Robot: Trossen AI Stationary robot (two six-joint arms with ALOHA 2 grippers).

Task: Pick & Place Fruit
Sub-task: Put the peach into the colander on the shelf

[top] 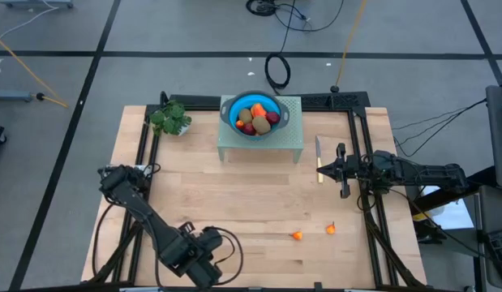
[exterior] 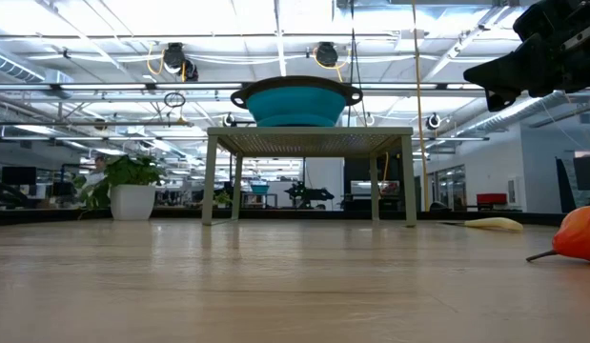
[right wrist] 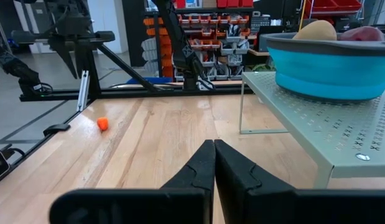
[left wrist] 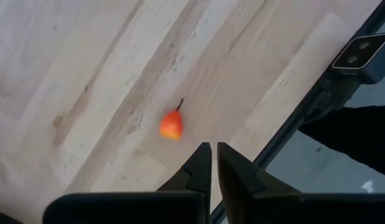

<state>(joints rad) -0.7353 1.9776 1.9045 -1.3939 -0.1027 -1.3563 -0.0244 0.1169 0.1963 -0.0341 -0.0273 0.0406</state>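
A blue bowl (top: 252, 115) stands on a pale green perforated stand (top: 260, 144) at the table's far middle. It holds brown, dark red and orange fruit (top: 259, 118). Two tiny orange-red pieces (top: 297, 235) (top: 331, 229) lie on the bare wood near the front right. A third, with a short stem, lies just ahead of my left gripper (left wrist: 213, 163). That gripper (top: 208, 258) points down near the table's front edge, its fingers all but together and touching nothing. My right gripper (top: 341, 172) waits level at the right, shut and empty.
A yellow-handled knife (top: 319, 158) lies right of the stand, close to my right gripper. A green leafy plant (top: 169, 119) stands at the far left. A black frame rail (left wrist: 304, 118) runs along the table edge beside my left gripper. Bare wood (top: 234, 195) fills the middle.
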